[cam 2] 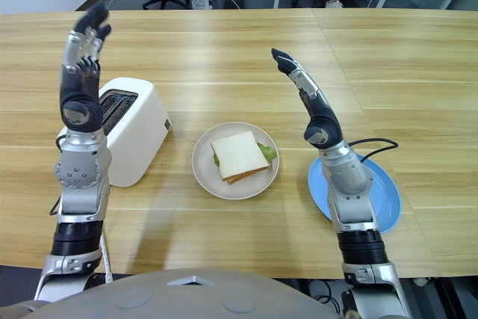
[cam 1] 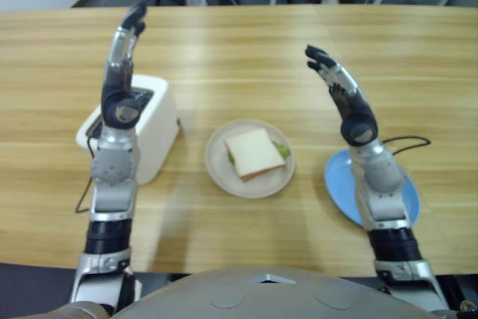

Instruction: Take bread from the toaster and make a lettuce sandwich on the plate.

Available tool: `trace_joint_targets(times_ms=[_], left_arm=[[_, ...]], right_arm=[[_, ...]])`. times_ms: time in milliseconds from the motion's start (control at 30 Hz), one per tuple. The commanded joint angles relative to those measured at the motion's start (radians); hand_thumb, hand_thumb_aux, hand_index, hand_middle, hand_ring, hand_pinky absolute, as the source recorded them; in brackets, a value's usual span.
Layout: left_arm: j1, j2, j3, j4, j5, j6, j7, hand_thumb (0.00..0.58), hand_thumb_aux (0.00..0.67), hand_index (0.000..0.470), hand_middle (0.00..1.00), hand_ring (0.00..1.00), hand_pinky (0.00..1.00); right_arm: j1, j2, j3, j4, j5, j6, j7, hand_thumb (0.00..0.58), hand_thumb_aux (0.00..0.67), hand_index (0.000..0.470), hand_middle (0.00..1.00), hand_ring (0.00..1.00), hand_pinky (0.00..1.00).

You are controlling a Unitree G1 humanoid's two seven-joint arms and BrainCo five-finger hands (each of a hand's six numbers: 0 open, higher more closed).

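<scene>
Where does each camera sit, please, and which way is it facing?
Left eye view: on the head, looking forward and down at the light wooden table; both raised arms, left hand and right hand, show.
Right eye view: beside it, same direction, same arms.
Shared: white boxy toaster, cream round plate with the bread-and-lettuce sandwich, blue round plate.

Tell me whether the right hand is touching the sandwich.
Apart. In the right eye view the right hand is raised with bare table showing between it and the sandwich on the plate.
</scene>
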Motion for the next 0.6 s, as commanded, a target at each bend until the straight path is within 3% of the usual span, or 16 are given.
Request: trace_joint_targets(times_ms=[33, 367, 600], left_arm=[[0.005, -0.018, 0.009, -0.006, 0.045, 0.012, 0.019, 0.0, 0.0, 0.0, 0.0, 0.0, 0.0], [0.035, -0.011, 0.046, 0.008, 0.058, 0.008, 0.029, 0.0, 0.0, 0.0, 0.0, 0.0, 0.0], [0.033, -0.013, 0.043, 0.008, 0.072, 0.007, 0.03, 0.0, 0.0, 0.0, 0.0, 0.0, 0.0]], right_arm=[[-0.014, 0.019, -0.026, -0.024, -0.055, -0.025, -0.03, 0.0, 0.0, 0.0, 0.0, 0.0, 0.0], [0.009, 0.026, -0.022, -0.035, -0.098, -0.075, -0.042, 0.0, 0.0, 0.0, 0.0, 0.0, 0.0], [-0.001, 0.036, -0.022, -0.008, -0.095, -0.028, -0.053, 0.0, 0.0, 0.0, 0.0, 0.0, 0.0]])
